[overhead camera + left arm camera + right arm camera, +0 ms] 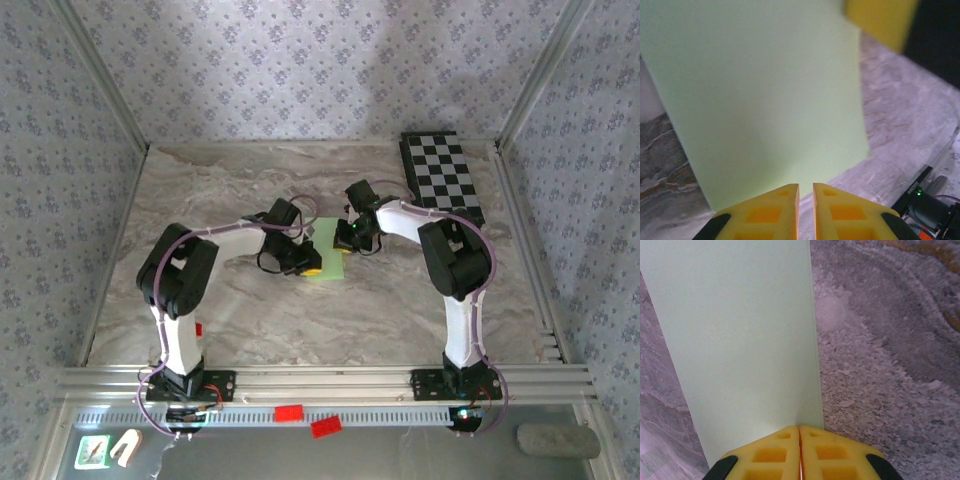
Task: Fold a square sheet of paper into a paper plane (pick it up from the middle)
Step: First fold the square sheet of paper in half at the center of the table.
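The square sheet of paper [335, 262] is lying mid-bench [250, 330], between the two arms. The right hand [800, 428] is pinching shut on its edge. The left hand [806, 186] is showing a slit, and I can't tell if it's gripping. Both should be lining the edges up squarely before pressing any crease.
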